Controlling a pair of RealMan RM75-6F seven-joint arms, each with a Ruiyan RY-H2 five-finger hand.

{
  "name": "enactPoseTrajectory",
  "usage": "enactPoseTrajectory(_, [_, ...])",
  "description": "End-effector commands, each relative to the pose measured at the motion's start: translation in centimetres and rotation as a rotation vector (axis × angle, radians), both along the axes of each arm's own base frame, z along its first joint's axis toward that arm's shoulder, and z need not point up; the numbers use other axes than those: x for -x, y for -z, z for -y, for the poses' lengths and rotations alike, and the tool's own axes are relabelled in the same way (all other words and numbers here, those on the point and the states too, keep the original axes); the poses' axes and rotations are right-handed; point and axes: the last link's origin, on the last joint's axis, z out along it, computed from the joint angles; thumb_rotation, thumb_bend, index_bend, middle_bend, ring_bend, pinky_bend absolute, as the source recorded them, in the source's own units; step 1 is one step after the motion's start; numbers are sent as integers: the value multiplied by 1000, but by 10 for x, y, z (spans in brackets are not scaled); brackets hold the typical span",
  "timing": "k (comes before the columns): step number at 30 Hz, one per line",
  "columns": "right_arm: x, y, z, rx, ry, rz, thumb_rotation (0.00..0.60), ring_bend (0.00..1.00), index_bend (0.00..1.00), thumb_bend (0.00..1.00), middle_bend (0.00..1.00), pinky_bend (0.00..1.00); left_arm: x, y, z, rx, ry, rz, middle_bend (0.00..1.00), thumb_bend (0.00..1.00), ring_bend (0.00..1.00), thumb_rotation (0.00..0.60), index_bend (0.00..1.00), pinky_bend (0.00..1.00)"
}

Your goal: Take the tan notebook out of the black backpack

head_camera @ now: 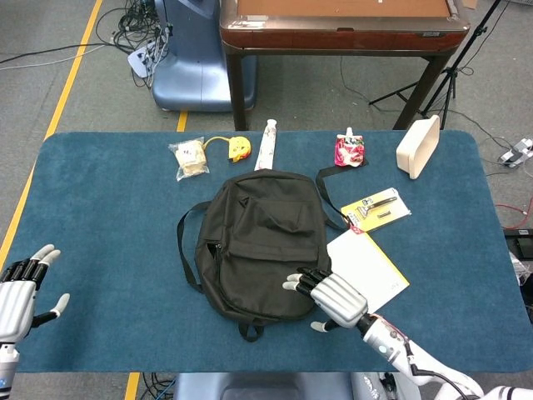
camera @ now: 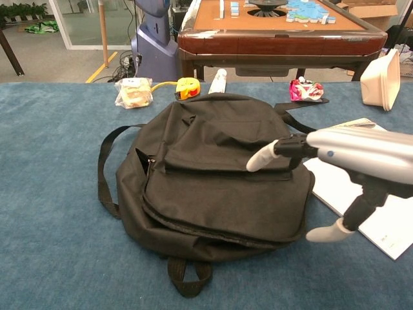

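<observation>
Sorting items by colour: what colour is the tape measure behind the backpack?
Yellow tape measure, clearest in the chest view.

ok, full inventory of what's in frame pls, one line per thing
black backpack: 1, black, table centre, lying flat, looks unzipped
white pad: 1, white over yellow, right of backpack
carded tool pack: 1, yellow and white, beyond the pad
red pouch: 1, red and white, far edge
beige container: 1, beige, far right, on its side
white tube: 1, white, beyond backpack
tape measure: 1, yellow, left of tube
bagged item: 1, clear bag, tan contents, far left
table: 1, blue cover
left hand: near left edge, fingers spread, holds nothing
right hand: at backpack's near right corner, fingers apart, holds nothing
</observation>
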Motion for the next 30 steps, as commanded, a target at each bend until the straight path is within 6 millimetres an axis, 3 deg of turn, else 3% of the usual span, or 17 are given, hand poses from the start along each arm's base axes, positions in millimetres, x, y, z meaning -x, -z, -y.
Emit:
enactPoseTrajectory(1, [-9, 19, 7, -19, -25, -20, 600, 55, 192, 8, 153, 223, 0, 0, 0, 3, -1, 0, 135, 248, 180, 600, 174, 162])
enactPoseTrajectory(8, [-22, 40, 9, -42, -46, -32, 600, 2, 130, 0, 102, 154, 2, 0, 1, 7, -7, 4, 135, 248, 182, 600, 174, 162])
enactPoseTrajectory(13, [-28, 57, 9, -62, -59, -45, 600, 0, 4, 0, 63, 112, 3, 0, 1, 14, -9, 8, 135, 248, 182, 600, 174, 162])
enactPoseTrajectory(22, [-38, 77, 14, -51, -69, -43, 600, 0, 0, 5, 52, 102, 6, 0, 1, 17, -14, 13, 135, 248, 182, 600, 174, 162])
enactPoseTrajectory(30, [-41, 78, 29, -9, -34, -18, 600, 0, 0, 99, 52, 102, 9, -1, 2, 16, -16, 13, 135, 248, 182, 600, 173, 162])
